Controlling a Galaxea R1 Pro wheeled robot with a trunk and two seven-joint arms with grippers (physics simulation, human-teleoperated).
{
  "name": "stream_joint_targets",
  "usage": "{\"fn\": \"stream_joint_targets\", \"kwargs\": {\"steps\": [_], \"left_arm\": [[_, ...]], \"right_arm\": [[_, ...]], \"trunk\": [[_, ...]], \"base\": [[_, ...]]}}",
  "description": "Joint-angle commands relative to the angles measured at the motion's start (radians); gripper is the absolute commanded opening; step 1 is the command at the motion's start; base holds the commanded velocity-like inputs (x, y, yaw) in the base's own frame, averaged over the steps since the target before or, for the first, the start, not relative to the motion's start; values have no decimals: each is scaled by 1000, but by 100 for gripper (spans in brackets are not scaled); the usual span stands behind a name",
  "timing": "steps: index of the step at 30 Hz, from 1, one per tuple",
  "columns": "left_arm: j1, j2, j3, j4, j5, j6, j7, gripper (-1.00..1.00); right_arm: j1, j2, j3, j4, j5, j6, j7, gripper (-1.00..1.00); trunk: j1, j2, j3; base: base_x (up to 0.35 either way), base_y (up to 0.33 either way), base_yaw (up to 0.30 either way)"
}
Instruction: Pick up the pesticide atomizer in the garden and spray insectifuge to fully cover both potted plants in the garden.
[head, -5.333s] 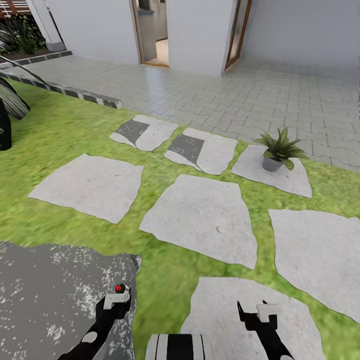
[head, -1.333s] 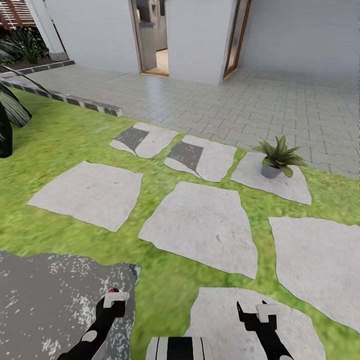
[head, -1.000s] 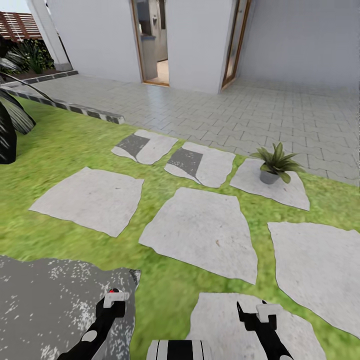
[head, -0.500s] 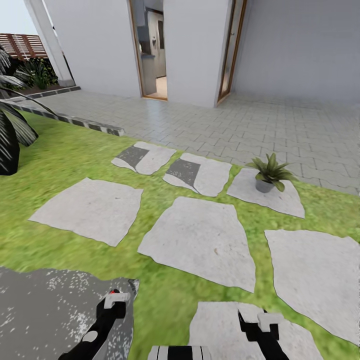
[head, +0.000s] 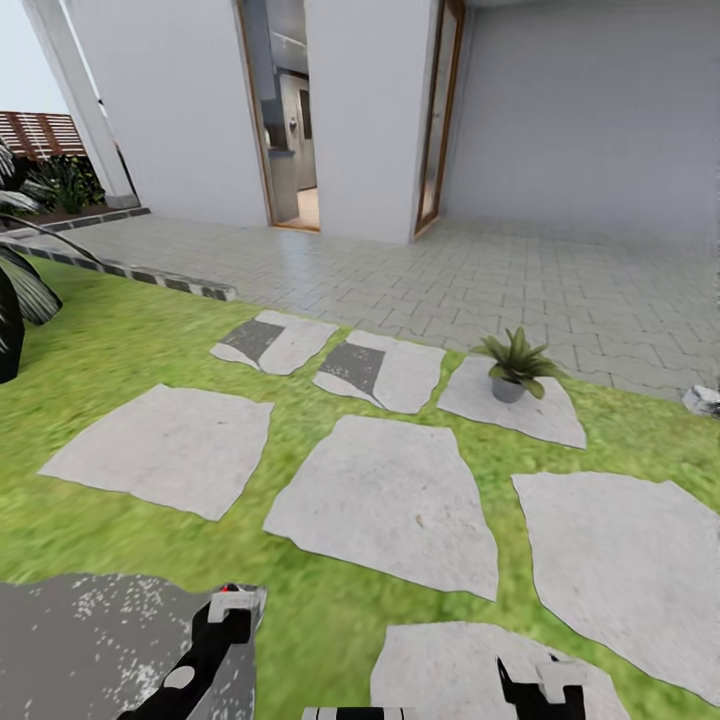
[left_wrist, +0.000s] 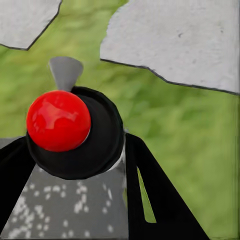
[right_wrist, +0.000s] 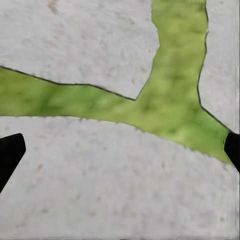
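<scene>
Legible text, labels, brands, numbers, signs: none in any view. The pale irregular stepping stones (head: 385, 508) across the centre of the head view, the grey paved terrace (head: 560, 290) in its upper right and the white house wall (head: 365, 110) at its top carry no markings. The glossy red ball (left_wrist: 58, 120) at centre left of the left wrist view is unlettered.

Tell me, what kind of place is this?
Most likely a house's back garden: green lawn set with pale stepping stones, a small potted plant on one, and a tiled patio leading to an open doorway.
</scene>
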Motion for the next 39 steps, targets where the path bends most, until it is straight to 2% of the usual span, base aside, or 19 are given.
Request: {"fn": "stream_joint_targets", "kwargs": {"steps": [1,6,7,10,20,32,39], "left_arm": [[0,2,2,1,-3,9,0,-100],[7,3,4,6,3,39,2,-100],[44,0,6,13,6,35,5,-100],[60,-1,7,18,6,30,6,-100],[66,6,7,18,6,30,5,-100],[66,6,7,18,6,30,3,-100],[66,6,7,18,6,30,3,-100]], "right_arm": [[-1,0,0,11,0,-10,0,100],[-1,0,1,27,0,-21,0,100],[-1,1,1,46,1,-22,-1,100],[-1,7,3,65,-1,-22,-1,100],[-1,12,3,73,0,-22,3,100],[-1,12,3,73,0,-22,3,100],[-1,12,3,73,0,-21,3,100]], "trunk": [[-4,7,4],[-23,42,27],[-27,49,32],[-39,70,42],[-77,140,78],[-77,140,90],[-77,140,97]], "base": [[0,0,-120],[0,0,-120],[0,0,-44],[0,0,-18],[0,0,-78],[5,0,-200],[168,-88,-201]]}}
